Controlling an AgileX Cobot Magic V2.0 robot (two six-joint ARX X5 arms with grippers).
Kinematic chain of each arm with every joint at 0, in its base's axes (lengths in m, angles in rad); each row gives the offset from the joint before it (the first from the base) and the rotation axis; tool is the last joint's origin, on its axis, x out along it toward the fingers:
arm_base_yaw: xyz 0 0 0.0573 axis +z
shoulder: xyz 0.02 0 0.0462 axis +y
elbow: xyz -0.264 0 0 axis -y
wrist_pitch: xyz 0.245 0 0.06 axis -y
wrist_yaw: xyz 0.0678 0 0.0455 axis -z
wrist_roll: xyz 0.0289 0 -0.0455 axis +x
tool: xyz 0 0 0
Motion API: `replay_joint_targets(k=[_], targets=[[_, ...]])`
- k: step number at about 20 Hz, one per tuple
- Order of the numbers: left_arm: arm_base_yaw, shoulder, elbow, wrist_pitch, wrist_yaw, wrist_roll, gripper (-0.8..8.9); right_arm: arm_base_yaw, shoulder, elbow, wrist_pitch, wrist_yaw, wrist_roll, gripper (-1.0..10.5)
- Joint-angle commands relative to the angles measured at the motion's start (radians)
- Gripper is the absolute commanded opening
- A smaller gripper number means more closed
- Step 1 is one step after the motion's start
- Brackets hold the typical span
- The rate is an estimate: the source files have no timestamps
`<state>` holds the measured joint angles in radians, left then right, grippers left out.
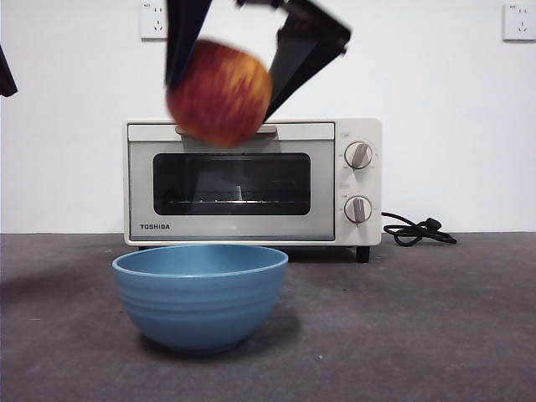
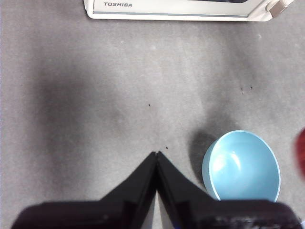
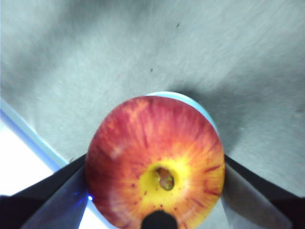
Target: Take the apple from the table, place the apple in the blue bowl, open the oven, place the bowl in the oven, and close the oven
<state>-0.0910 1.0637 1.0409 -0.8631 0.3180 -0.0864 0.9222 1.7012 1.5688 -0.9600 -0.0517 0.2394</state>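
My right gripper [image 1: 224,75] is shut on the red and yellow apple [image 1: 219,92], which hangs in the air above the blue bowl [image 1: 201,293]. In the right wrist view the apple [image 3: 155,160] fills the space between the jaws, and only a sliver of the bowl's rim [image 3: 202,110] shows behind it. The bowl [image 2: 241,167] stands upright and bare on the grey table [image 1: 419,335], in front of the cream Toshiba oven [image 1: 251,180], whose door is closed. My left gripper [image 2: 156,153] is shut, holds nothing, and hovers over the table to one side of the bowl.
A black cord [image 1: 416,230] lies on the table to the right of the oven. Two white wall sockets [image 1: 517,21] sit high on the back wall. A black tip of the waiting arm [image 1: 7,71] shows at the upper left edge.
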Motion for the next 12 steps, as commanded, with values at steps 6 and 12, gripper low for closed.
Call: replay_joint_targets(k=[6,12], targets=[[-0.002,0.002,0.001,-0.004,0.003,0.012,-0.04,0.008,0.182,-0.002,0.009,-0.005,0.012,0.0],[-0.002,0.002,0.001,-0.004,-0.004,0.012,-0.04,0.009,0.264,-0.003,0.012,-0.053,0.012,0.0]])
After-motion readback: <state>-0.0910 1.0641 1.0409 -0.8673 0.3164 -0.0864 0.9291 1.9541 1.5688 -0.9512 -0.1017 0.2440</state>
